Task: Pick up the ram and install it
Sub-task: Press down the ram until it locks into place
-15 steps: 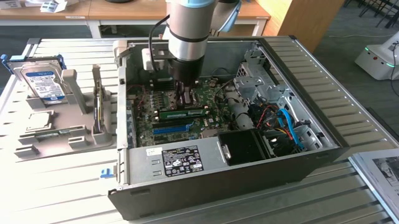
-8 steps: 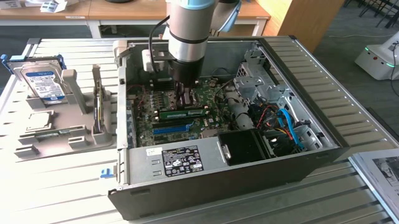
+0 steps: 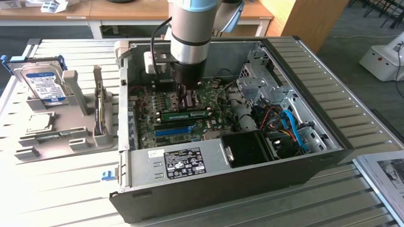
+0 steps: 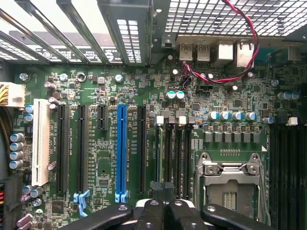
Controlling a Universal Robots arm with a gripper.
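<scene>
Hand position: lowered inside the open case, directly over the motherboard, fingers fully closed. Whether the fingertips grip anything cannot be told; in the wrist view they sit closed at a dark slot between the blue slot and the CPU socket. Ram location: in the exterior view a green stick lies along the board just below the hand, apparently seated in or resting on a slot, near the middle of the case. Handling judgement: the ram is light, thin and stiff, but fragile; the chips and contact edge should not be pinched. Best hold is across the two flat faces at mid-length, near the top edge, so it stays upright and does not tilt. A fixture with a hard drive stands on the desk at the exterior view's left.
</scene>
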